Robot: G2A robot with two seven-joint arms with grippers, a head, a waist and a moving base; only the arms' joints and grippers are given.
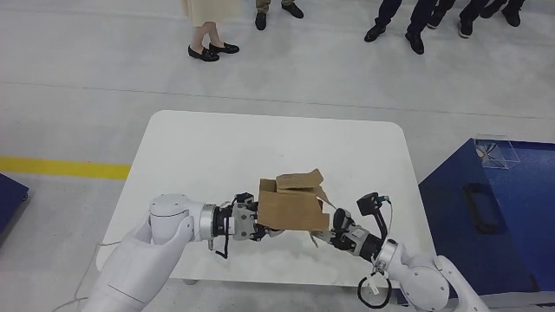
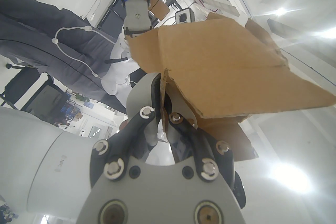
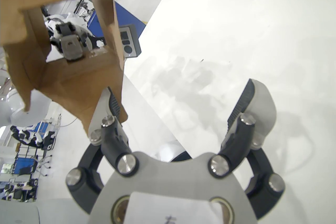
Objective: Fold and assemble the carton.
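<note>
The left hand (image 2: 161,97) is clamped on one thin edge of the carton (image 2: 223,64), near a corner. The right hand (image 3: 181,97) is spread wide and grips nothing. One finger (image 3: 111,104) lies against a carton wall and the other is well apart. The carton hangs between the two hands above the near part of the counter (image 1: 225,156). It is an open brown tube with loose flaps (image 1: 299,179) splayed on its far side.

The single pinch looks like the weak point. A push from the right hand could swing the carton around that grip, crease the edge, or slide it out. The tube may also collapse sideways, since nothing braces its open ends. A drop here would land close to the counter's near edge.

The counter is white, smooth and round-cornered, likely slippery for cardboard. Around it lies grey floor (image 1: 104,69) with a yellow line (image 1: 61,168). A blue cabinet (image 1: 494,199) stands near the counter on the right.
</note>
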